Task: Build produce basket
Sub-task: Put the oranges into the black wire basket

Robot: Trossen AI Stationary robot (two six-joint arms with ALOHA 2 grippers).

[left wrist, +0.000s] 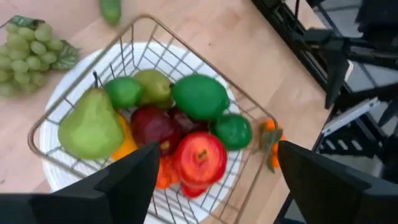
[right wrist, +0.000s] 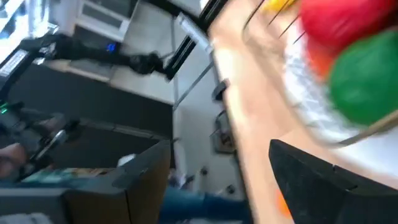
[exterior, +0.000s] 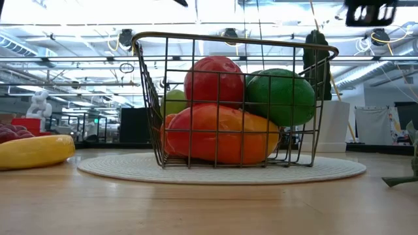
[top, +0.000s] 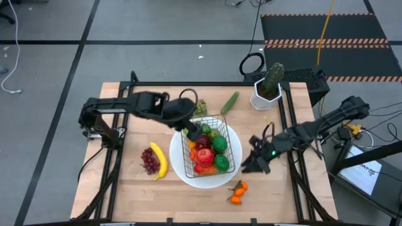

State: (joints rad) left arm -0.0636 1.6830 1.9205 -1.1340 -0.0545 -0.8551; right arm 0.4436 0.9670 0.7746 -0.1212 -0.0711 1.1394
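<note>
**Wire basket filled on the plate, both end effectors empty**

The small rectangular dark wire-mesh basket (top: 211,149) stands on the round white plate (top: 180,168) at the middle of the light wooden table (top: 125,188). Inside it lie a red apple (left wrist: 200,158), a dark red apple (left wrist: 152,124), a green pear (left wrist: 90,126), several green limes (left wrist: 200,96) and an orange pepper (exterior: 219,134).

The left end effector (top: 193,132) hovers over the basket's far left corner; in its wrist view the two dark fingers (left wrist: 127,177) stand wide apart with nothing between them. The right end effector (top: 256,162) sits just beside the plate's right edge, its fingers (right wrist: 311,174) also spread and empty.

Outside the basket: a yellow banana (top: 159,161) and a purple grape bunch (top: 149,161) lie together left of the plate, a green grape bunch (left wrist: 28,53) beyond the plate's far rim, a green cucumber (top: 230,102) farther back, and small orange tangerines (top: 237,191) near the plate's front right. A green cactus in a white pot (top: 267,88) stands at the far right corner.
</note>
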